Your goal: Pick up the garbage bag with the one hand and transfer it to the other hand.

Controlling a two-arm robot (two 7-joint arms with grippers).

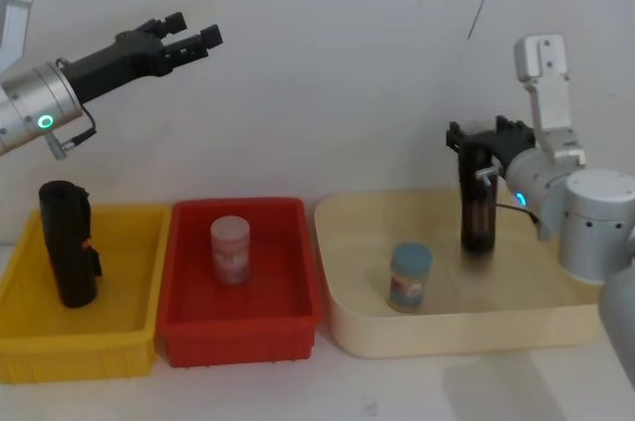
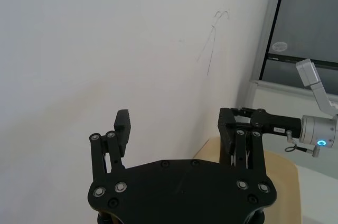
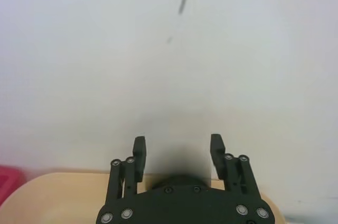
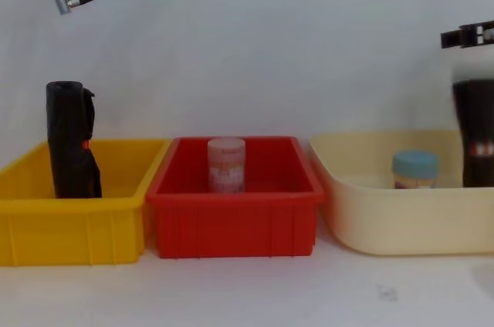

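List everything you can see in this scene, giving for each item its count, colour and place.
bins: 2, one yellow at the robot's left, one red beside it in the middle
tray: 1, beige, on the right
loose bag roll: 1, black, upright in the yellow bin
tight bag roll: 1, black, upright in the tray, under the right pincer
jars: 2, one pink in the red bin, one blue-lidded in the tray
table: 1, white, under everything
left pincer: 1, black, open, raised high above the yellow bin
right pincer: 1, black, open, at the tight bag roll's top
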